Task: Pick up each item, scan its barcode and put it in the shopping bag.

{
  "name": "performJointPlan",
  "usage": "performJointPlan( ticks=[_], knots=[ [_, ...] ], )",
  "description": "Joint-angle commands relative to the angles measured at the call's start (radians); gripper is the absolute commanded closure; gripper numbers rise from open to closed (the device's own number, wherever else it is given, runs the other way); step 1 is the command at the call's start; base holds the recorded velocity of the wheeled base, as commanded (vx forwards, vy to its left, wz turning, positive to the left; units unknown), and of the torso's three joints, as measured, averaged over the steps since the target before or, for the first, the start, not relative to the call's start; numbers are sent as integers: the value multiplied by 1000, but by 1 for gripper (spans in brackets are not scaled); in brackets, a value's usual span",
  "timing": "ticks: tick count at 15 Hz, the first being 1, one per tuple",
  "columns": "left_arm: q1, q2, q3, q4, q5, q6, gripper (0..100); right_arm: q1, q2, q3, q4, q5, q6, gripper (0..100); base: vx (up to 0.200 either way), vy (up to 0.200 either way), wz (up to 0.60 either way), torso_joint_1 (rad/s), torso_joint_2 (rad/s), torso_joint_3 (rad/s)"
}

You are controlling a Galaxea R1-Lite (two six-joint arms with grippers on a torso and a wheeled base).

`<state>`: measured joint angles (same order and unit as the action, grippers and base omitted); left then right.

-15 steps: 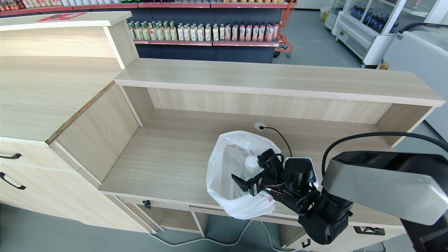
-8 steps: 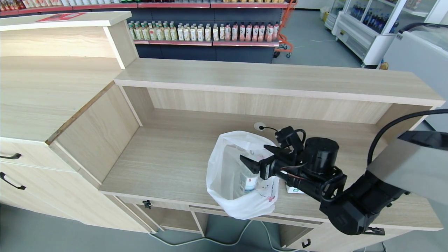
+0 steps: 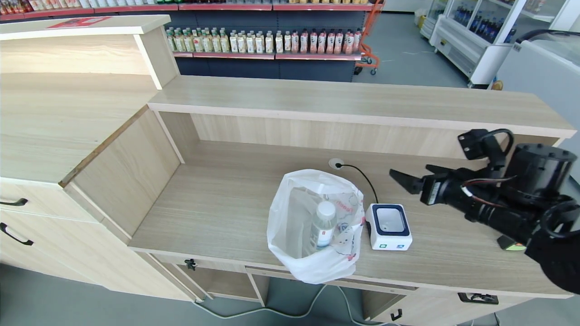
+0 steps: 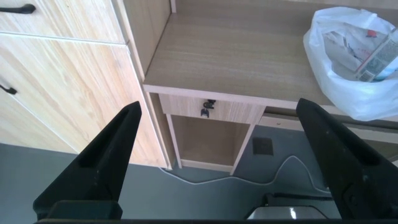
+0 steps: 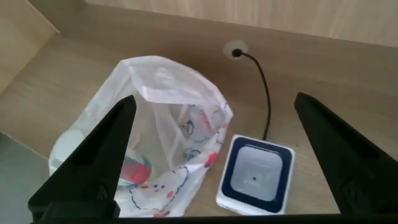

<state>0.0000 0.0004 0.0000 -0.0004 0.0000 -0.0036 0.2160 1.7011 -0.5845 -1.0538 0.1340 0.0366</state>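
Observation:
A white plastic shopping bag (image 3: pixel 294 217) stands open at the counter's front edge, with a clear bottle (image 3: pixel 322 224) with a white cap upright inside it. Right beside the bag sits the white and blue barcode scanner (image 3: pixel 388 220). My right gripper (image 3: pixel 414 175) hangs open and empty above the counter, to the right of the scanner and higher than it. Its wrist view looks down on the bag (image 5: pixel 165 134) and the scanner (image 5: pixel 255 177) between the open gripper (image 5: pixel 214 102). My left gripper (image 4: pixel 217 109) is open and empty, high in front of the counter, with the bag (image 4: pixel 348 59) off to one side.
A black cable (image 3: pixel 364 179) runs from the scanner to a grommet (image 3: pixel 336 163) in the counter. A raised ledge (image 3: pixel 362 102) walls the back, a side panel (image 3: pixel 131 167) the left. Drawers (image 4: pixel 56 56) and an open cubby (image 4: pixel 208 140) lie below the counter.
My right gripper rose out of the bag and swung right and back past the scanner. The bottle stays in the bag, and the scanner has come into sight.

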Motion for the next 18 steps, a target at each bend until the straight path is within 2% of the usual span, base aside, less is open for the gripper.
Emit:
performJointPlan(
  ticks=[1, 3, 6, 12, 18],
  knots=[
    [0, 0, 0, 0, 0, 1, 0, -219, -167, 80, 49, 1, 0, 0, 0, -200, 0, 2, 2, 2],
    [0, 0, 0, 0, 0, 1, 0, -334, -205, 121, 54, 4, 11, 0, 0, -200, 0, 2, 2, 5],
    [0, 0, 0, 0, 0, 2, 0, -412, -235, 158, 84, 4, 2, 0, 0, -200, 0, -2, -1, 5],
    [0, 0, 0, 0, 0, 4, 0, -420, -238, 175, 104, 2, -24, 0, 0, -200, 0, 1, 2, 5],
    [0, 0, 0, 0, 0, 2, 0, -428, -262, 322, 103, -1, -130, 0, 0, -200, 0, 2, 3, 3]
  ],
)
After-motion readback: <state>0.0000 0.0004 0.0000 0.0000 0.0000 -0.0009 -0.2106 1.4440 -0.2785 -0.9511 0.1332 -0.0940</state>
